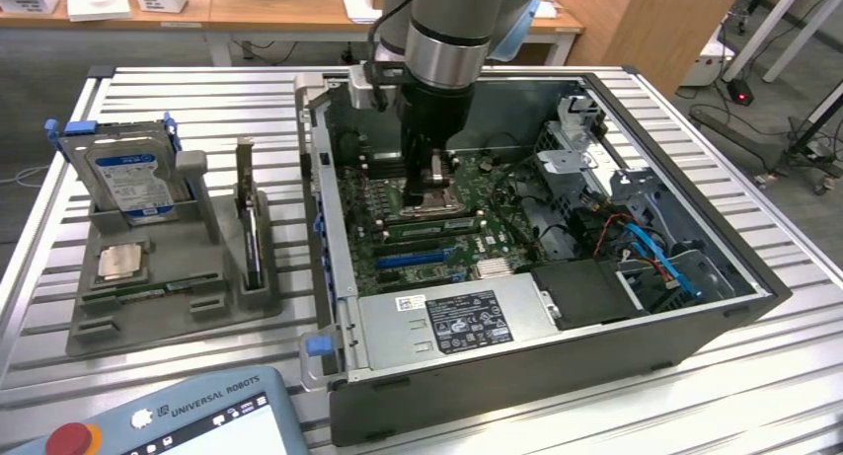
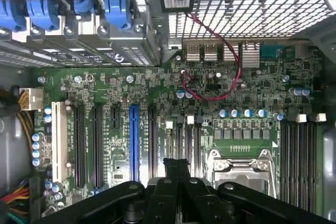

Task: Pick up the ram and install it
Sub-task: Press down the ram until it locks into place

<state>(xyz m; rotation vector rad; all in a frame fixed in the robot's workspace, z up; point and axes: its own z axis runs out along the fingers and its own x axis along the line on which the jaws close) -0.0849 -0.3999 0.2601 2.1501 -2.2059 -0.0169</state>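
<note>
Nearest the camera in the exterior view, the control tablet (image 1: pixel 172 420) lies off the front corner of the computer case (image 1: pixel 527 376), on the exterior view's left.

Beyond it, well apart from the case on that same side, stands the grey holder (image 1: pixel 93 327). The ram (image 1: pixel 132 295) seems to lie flat in a low slot of it, a thin green strip just in front of the square silver chip (image 1: pixel 121 261). It is small here, so I cannot be sure how it is seated. The hard drive (image 1: pixel 132 174) stands upright at the holder's back. A dark card (image 1: pixel 247 213) stands on edge on the side of the holder nearer the case.

Inside the case, the gripper (image 1: pixel 428 200) hangs low over the green board with its fingers pressed together, and I see nothing between them. In the wrist view the gripper (image 2: pixel 176 177) sits beside the metal processor socket (image 2: pixel 239 166). The long black memory slots (image 2: pixel 296 156) run along the far side of that socket.

So the pick-up looks not yet done. To do it well, I judge the stick should be taken by its long flat faces near the middle and lifted straight out of the holder, keeping off the upright card beside it. A level grip matters, since the slots in the case are narrow and their end clips leave little room for tilt.
</note>
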